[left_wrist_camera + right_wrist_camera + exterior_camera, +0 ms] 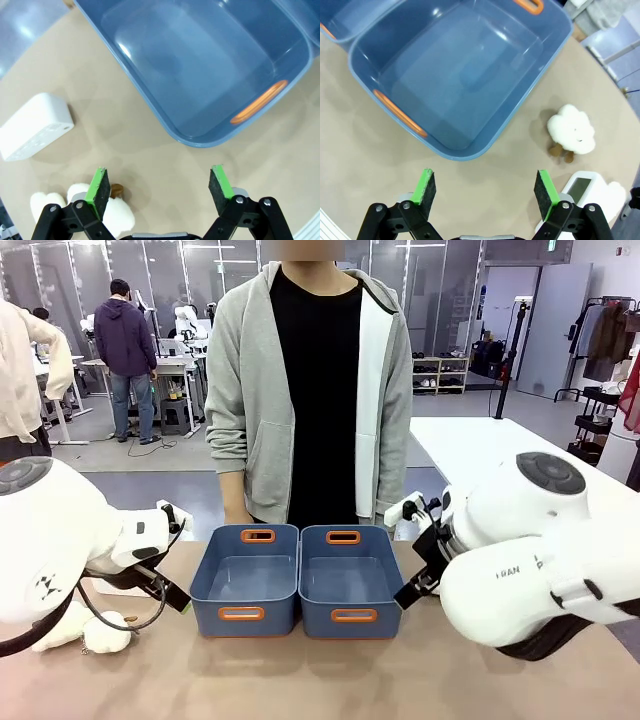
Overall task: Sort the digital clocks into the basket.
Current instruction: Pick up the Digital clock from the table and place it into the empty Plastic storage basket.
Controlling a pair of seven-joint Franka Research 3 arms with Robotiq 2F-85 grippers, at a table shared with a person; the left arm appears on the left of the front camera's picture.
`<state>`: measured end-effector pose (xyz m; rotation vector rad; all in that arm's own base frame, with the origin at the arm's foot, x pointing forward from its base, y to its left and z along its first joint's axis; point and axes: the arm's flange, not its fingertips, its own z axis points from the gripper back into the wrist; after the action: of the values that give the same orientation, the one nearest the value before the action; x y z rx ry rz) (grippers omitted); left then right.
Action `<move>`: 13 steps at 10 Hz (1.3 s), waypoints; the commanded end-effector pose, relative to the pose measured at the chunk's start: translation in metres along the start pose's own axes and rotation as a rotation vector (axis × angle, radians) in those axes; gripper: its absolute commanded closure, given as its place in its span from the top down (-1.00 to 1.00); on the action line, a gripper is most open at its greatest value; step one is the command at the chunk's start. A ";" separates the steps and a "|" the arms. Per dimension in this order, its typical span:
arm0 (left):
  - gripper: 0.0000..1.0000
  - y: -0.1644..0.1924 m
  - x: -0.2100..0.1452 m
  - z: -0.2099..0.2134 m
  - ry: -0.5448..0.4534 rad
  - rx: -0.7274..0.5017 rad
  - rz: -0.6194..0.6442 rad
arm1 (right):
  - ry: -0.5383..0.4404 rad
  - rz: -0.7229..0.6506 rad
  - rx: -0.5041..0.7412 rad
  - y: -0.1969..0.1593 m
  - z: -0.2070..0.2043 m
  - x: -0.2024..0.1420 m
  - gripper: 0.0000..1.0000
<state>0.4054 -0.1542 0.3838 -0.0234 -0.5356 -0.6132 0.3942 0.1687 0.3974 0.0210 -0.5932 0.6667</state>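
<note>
Left basket point(212, 608) just beside right basket point(388, 610), person point(310, 390) behind, plush sheep point(105, 633) by left arm point(50, 540)

Left gripper point(159, 181) fingers spread wide, right gripper point(485, 183) the same, both aimed downward

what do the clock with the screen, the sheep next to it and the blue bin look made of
Clock: likely hard plastic, smooth matte white shell with rounded corners, glossy grey screen. Sheep: plush fabric, fluffy lumpy white body, brown feet. Blue bin: moulded plastic, slightly glossy, with light glints on its floor.
</note>
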 end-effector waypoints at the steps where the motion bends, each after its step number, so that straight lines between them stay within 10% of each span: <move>1: 1.00 0.004 0.011 0.042 0.021 -0.016 -0.022 | 0.010 0.010 -0.005 0.004 0.039 0.024 1.00; 6: 1.00 0.067 -0.015 0.119 -0.026 -0.533 0.150 | 0.177 -0.115 0.488 -0.056 0.084 0.025 1.00; 10: 1.00 0.135 -0.104 0.147 -0.215 -0.821 0.407 | -0.073 -0.358 0.954 -0.138 0.114 -0.044 1.00; 13: 1.00 0.192 -0.228 0.183 -0.504 -0.822 0.770 | -0.385 -0.601 0.953 -0.204 0.152 -0.145 1.00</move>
<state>0.2983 0.1469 0.4731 -1.0821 -0.5704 -0.1206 0.3562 -0.0913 0.4912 1.1581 -0.4446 0.3490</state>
